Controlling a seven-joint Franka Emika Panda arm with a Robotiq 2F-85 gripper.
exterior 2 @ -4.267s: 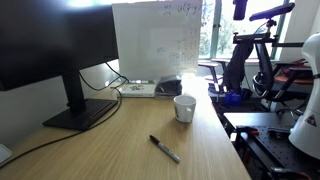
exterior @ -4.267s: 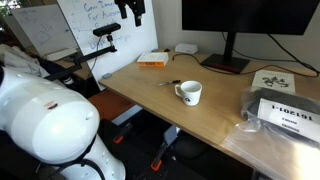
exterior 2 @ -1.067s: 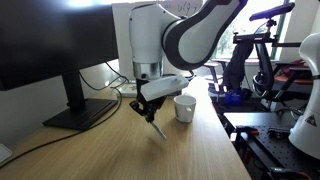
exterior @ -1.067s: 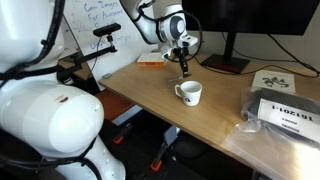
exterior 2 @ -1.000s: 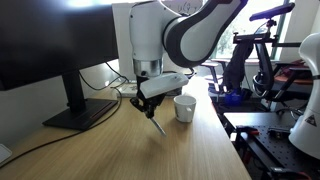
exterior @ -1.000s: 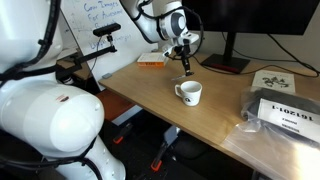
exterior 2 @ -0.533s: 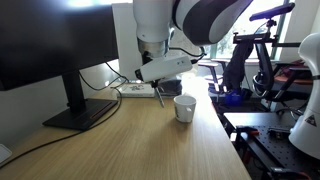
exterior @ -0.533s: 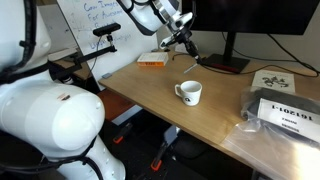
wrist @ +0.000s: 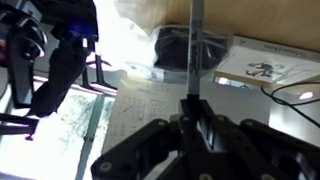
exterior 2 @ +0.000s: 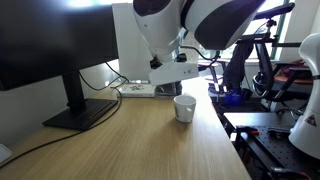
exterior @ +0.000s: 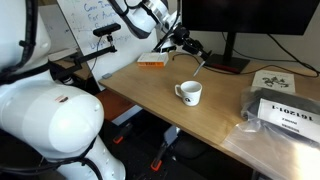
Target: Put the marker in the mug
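the gripper (exterior: 186, 46) is clenched on the marker (exterior: 200, 60), held in the air well above the bench (exterior: 140, 90). the wrist view shows its 2 fingers closing on one end of the marker (wrist: 194, 50), which juts straight out past them. in an exterior view the stick slants outward and down from the gripper, and the mug (exterior: 189, 93) stands upright below it, apart from the tip, its handle turned to the side. the step in hand looks like the carry to the mug. to do it well, bring the marker closer to vertical, centre its tip over the opening rather than the rim, lower it until the tip is inside the wall, and only then let go. a drop from height could bounce it out. the marker is slim, smooth and round, so it may pivot in the grip. the mug is white, glazed and hard. the bench is pale, smooth wood.
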